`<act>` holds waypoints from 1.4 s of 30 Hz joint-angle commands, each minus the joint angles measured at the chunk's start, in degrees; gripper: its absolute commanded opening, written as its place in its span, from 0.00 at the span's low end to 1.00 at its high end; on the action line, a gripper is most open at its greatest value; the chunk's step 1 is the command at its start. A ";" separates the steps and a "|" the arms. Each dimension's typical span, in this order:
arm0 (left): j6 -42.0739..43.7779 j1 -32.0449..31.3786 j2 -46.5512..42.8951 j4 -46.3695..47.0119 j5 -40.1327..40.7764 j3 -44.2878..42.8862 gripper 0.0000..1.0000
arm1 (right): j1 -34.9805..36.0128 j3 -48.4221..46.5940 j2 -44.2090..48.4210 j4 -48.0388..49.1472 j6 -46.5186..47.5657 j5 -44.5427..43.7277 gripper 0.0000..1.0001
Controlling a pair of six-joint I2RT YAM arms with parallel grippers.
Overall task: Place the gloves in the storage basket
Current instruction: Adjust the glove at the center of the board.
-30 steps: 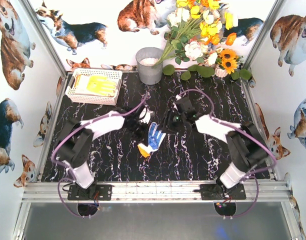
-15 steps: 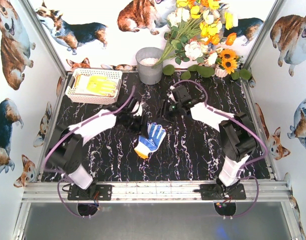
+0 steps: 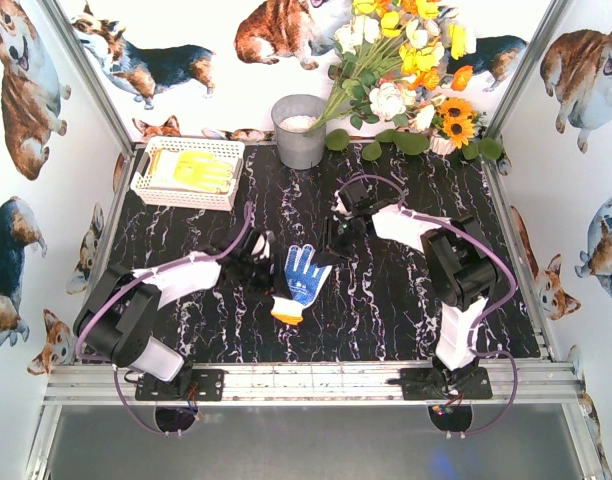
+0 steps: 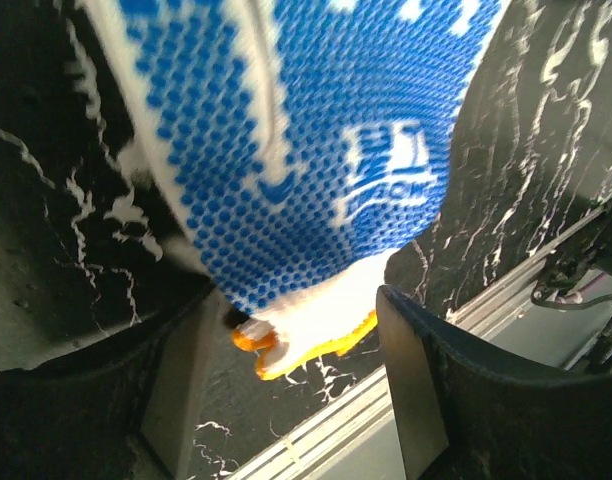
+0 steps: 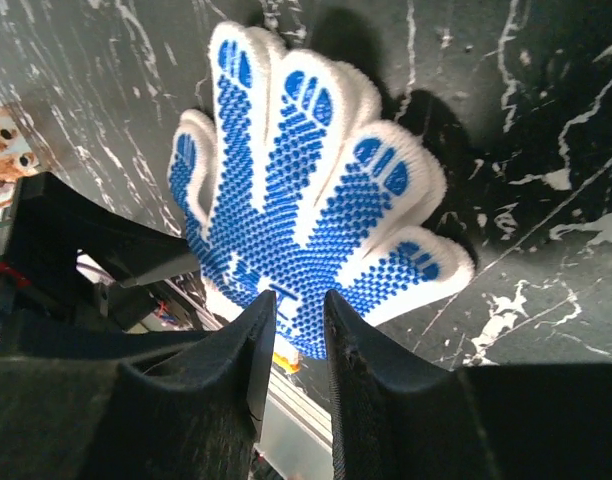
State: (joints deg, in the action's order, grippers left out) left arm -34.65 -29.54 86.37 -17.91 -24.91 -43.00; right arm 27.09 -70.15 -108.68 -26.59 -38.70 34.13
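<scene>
1 white knit glove (image 3: 300, 282) with a blue-dotted palm is seen lying flat and palm up near the middle of the black marbled counter (image 3: 406, 300). Its orange-trimmed cuff is turned toward the near edge, and its 5 digits are pointed toward the far side.

The left fingers (image 4: 176, 390) are shown low over the counter, just beside the glove's left edge. From the left wrist they are seen standing well apart, with the glove's cuff framed in the gap between them. Nothing is clamped. Whether either of them brushes the cuff cannot be told.

The right fingers (image 5: 376, 410) are pictured just past the glove's digit tips, on its far right. They are drawn in to a narrow slit and nothing is held in it. The spread blue palm is seen on the counter beyond them.

In the far-left corner, well apart from the loose glove, the white lattice-sided storage basket (image 3: 181, 197) is set. Yellow-palmed gloves (image 3: 201, 170) are laid inside it.

At the far edge, right of the basket, a grey bucket (image 3: 299, 135) is stood. A spray of yellow, white and orange flowers (image 3: 406, 60) is leaned beside it on the right.
</scene>
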 commanded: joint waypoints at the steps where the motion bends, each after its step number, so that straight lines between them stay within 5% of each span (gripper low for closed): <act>1: -4.27 0.09 -0.63 9.08 -2.25 6.53 0.59 | -0.68 -2.13 -1.88 -2.04 3.03 0.81 0.28; 7: -8.43 -3.53 1.42 17.18 -1.96 9.98 0.56 | -1.99 1.54 -1.18 -2.77 1.74 -2.82 0.26; 11: -9.23 -5.90 3.55 20.12 -0.97 9.06 0.42 | -3.66 2.53 -0.48 -3.83 1.01 -4.55 0.26; 18: -4.49 -5.82 5.40 10.51 5.19 1.77 0.08 | -5.15 1.78 0.60 -6.30 1.43 -7.83 0.26; 23: -0.17 -3.93 9.03 0.35 5.52 -7.03 0.00 | -5.46 1.48 2.12 -5.80 0.64 -8.02 0.26; 27: 6.60 -0.82 13.47 -6.73 1.27 -12.85 0.00 | -5.80 0.98 4.17 -5.25 0.36 -8.44 0.28; 35: 24.40 2.93 23.52 -27.48 5.63 -29.39 0.04 | -6.00 1.65 6.28 0.77 -1.73 -5.55 0.36; 42: 24.36 6.81 21.47 -28.16 7.15 -35.18 0.44 | -6.97 -2.63 2.53 1.81 -0.59 -5.33 0.40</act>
State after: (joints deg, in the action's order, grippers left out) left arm -12.78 -24.43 109.78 -42.81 -20.10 -74.19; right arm 20.93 -68.03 -104.86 -27.86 -39.79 27.86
